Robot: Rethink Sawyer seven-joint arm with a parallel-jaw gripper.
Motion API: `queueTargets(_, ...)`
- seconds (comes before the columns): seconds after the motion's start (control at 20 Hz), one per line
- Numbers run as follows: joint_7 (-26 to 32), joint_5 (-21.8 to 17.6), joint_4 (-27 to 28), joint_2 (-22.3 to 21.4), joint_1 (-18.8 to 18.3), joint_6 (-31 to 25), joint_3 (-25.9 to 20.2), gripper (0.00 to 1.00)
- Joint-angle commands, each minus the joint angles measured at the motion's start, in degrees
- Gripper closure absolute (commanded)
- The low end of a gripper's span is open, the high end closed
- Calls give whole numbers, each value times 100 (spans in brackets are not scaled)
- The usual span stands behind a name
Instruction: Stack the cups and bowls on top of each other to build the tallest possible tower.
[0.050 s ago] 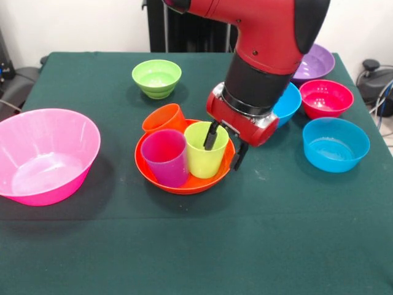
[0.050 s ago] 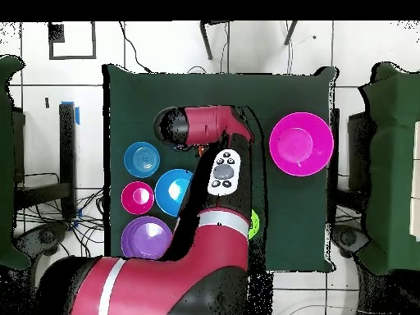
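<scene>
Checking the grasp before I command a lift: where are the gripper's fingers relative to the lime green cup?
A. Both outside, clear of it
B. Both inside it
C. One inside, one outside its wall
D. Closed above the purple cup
C: on the gripper, one finger dips inside the lime green cup, the other hangs outside its wall.

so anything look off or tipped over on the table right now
The orange cup is tilted, leaning at the back rim of the orange bowl, while the purple cup and green cup stand upright inside it.
</scene>
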State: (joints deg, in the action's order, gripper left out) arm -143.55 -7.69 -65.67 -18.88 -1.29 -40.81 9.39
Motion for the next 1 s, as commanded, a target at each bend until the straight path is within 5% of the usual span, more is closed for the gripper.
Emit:
queueTargets(0.05, 1519, -355, -573, -259, -239, -122, -974, 0)
queueTargets(1.0, 2507, -824, -2621, -1371, -1274, 641, -2406, 0)
